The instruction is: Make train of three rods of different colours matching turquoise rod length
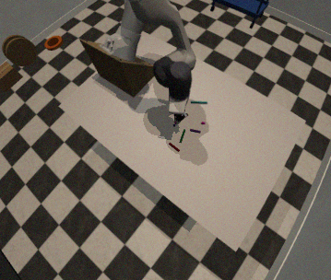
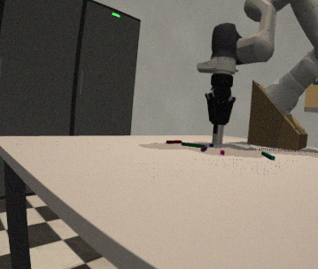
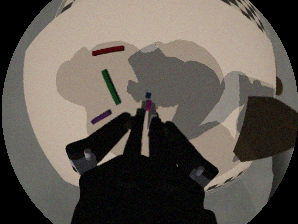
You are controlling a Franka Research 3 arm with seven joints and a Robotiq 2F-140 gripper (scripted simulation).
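Observation:
My gripper (image 1: 176, 122) (image 2: 218, 142) (image 3: 147, 107) is low over the table, shut on a small magenta rod (image 3: 148, 105) at its fingertips. A blue rod (image 2: 211, 145) (image 3: 148, 95) lies just beyond the tips. A second magenta rod (image 1: 203, 122) (image 2: 222, 152) lies apart. The purple rod (image 1: 195, 131) (image 2: 204, 149) (image 3: 101, 117), green rod (image 1: 182, 136) (image 2: 193, 145) (image 3: 111, 87) and red rod (image 1: 174, 147) (image 2: 174, 142) (image 3: 108, 50) lie apart at different angles. The turquoise rod (image 1: 199, 102) (image 2: 267, 156) lies separately. The held rod is hidden in the exterior view.
The wooden block (image 1: 122, 74) (image 2: 272, 124) (image 3: 267, 129) stands on the pale table (image 1: 237, 184) (image 2: 157, 208), behind the rods in the top view. The arm's shadow falls around the gripper and some rods.

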